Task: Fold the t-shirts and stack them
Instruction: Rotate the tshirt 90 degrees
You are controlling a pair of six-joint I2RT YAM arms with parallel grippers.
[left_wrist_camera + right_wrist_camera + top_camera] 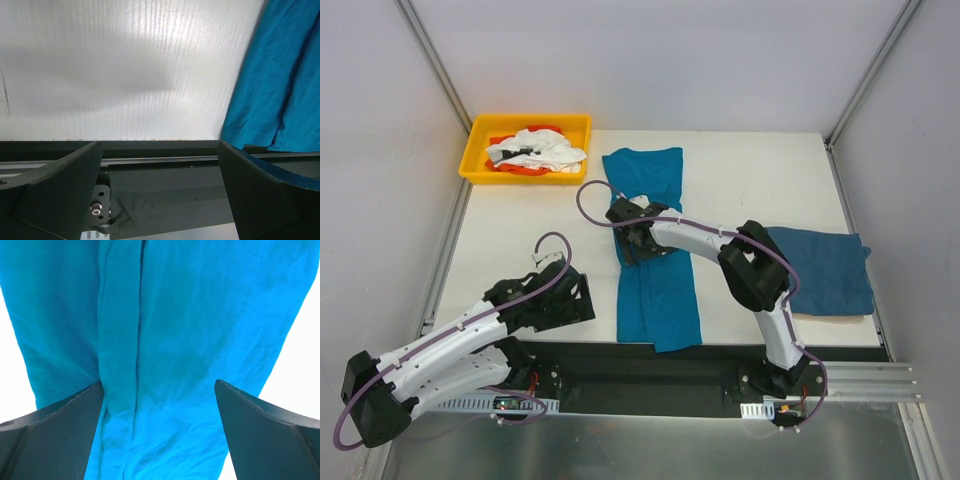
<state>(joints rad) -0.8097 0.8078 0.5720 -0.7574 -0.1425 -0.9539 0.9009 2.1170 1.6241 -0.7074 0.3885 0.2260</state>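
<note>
A teal-blue t-shirt (pixel 655 290) lies folded into a long strip down the middle of the white table, its near end over the front edge. My right gripper (pixel 640 237) hovers over the strip's middle, open and empty; in the right wrist view the shirt (pixel 165 330) fills the space between the wide-apart jaws. A second teal shirt (pixel 830 272) lies folded at the right. My left gripper (pixel 582 300) is open and empty near the front edge, left of the strip; its wrist view shows the shirt's edge (pixel 280 85) at the right.
A yellow bin (pixel 480 150) holding white and orange cloth (pixel 535 150) stands at the back left. A black rail (pixel 650 375) runs along the front edge. Grey walls and metal posts enclose the table (pixel 520 230).
</note>
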